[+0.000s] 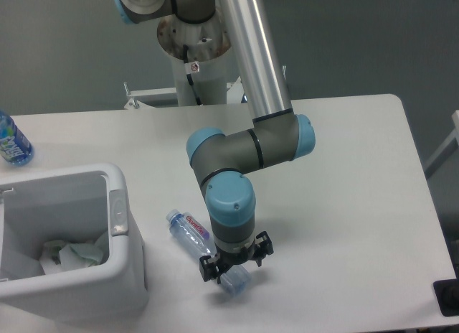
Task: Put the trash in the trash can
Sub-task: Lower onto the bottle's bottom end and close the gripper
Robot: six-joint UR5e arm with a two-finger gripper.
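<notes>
Water bottle (192,231) with red-and-white label lies flat on counter (344,204), base end under my tool (236,265), cap end pointing up-left from it. My tool low over bottle base, fingers either side; cannot tell if clenched on it. Crumpled wrapper (68,254) inside trash can (118,211), well left of my tool. Blue-labelled bottle (12,141) far left and behind, at counter edge.

Open white table (344,204) lies right of the gripper (235,267); leftward, the trash can (122,275) wall stands near the water bottle (197,240).
</notes>
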